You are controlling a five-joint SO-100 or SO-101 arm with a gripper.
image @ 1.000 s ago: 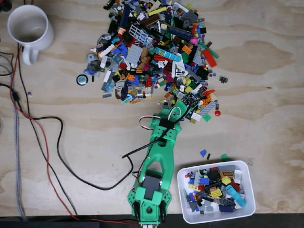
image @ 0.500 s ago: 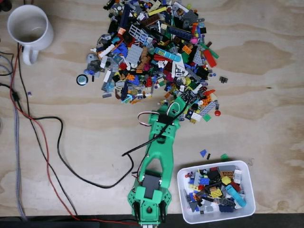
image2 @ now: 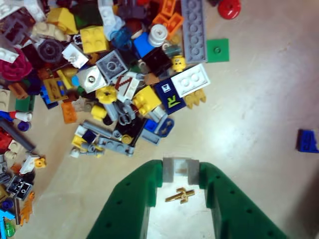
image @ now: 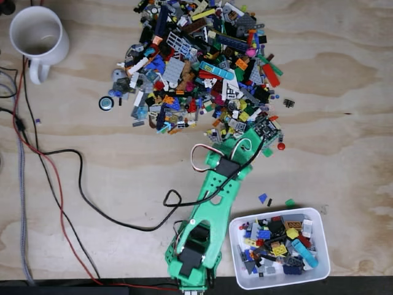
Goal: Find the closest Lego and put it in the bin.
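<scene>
A big heap of mixed Lego [image: 202, 61] lies at the top middle of the wooden table in the fixed view. The green arm reaches up from the bottom edge, and my gripper [image: 261, 132] is at the heap's lower right fringe. In the wrist view my gripper [image2: 180, 169] is shut on a small grey Lego piece [image2: 177, 170] pinched between the green fingertips. A tiny gold piece [image2: 180, 195] shows in the gap behind the tips. The heap's near edge [image2: 134, 99] lies just ahead. The white bin [image: 245, 281], holding several pieces, stands at the bottom right.
A white mug [image: 37, 34] stands at the top left. Black and red cables [image: 61, 184] run down the left side and loop toward the arm. A blue piece [image: 263, 198], a green piece [image: 290, 202] and a red round piece [image: 281, 146] lie loose between heap and bin.
The arm has swung to the right along the heap's lower edge, and the gripper now sits further right, near the red round piece.
</scene>
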